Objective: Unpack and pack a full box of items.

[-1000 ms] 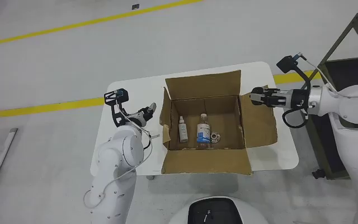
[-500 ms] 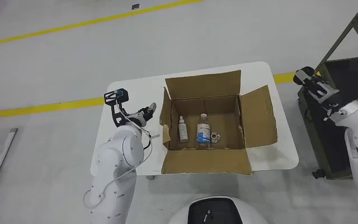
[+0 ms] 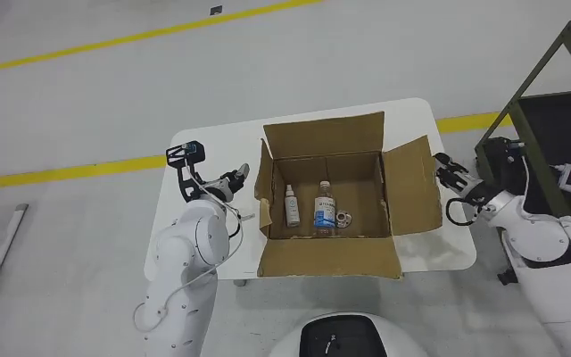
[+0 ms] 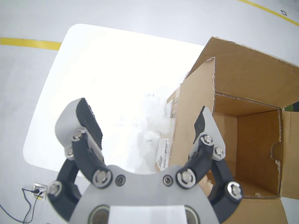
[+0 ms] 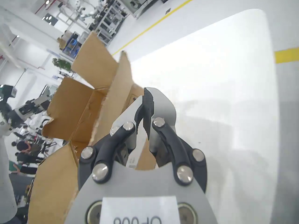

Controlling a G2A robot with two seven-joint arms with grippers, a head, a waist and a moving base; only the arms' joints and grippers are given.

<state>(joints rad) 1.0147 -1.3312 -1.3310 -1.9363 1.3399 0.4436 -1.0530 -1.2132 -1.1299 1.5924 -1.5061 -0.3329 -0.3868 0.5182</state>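
- Top view: the right gripper (image 3: pixel 440 162) has come back to the edge of the table (image 3: pixel 223 143), just beside the right flap (image 3: pixel 412 187) of the box (image 3: pixel 326 134). A second ago it was over that flap. Half a second ago the arm had swung out toward the cart (image 3: pixel 542 116). I judge this an approach to fold the right flap in.
- Top view: the left gripper (image 3: pixel 239 173) has not moved. It hangs over the table just beside the box's left wall.
- Top view: the box contents are unchanged. A spray bottle (image 3: pixel 292 206), a water bottle (image 3: pixel 325 207) and a small item (image 3: pixel 345 218) lie on the box floor. I judge the box packed and ready to close.
- Left wrist view: the left gripper (image 4: pixel 143 108) is spread wide with nothing between its pads. The table (image 4: pixel 105 71) lies below it, and the box (image 4: pixel 233 71) stands just beside one finger.
- Right wrist view: the right gripper (image 5: pixel 143 103) has its fingers closed tip to tip on nothing. The flap (image 5: pixel 121 82) stands just ahead, with the box (image 5: pixel 70 108) interior beyond and the table (image 5: pixel 210 59) alongside.
- Judgement: the right gripper must stay shut as I send it in to push the right flap inward. The upright flap is the target of that approach.
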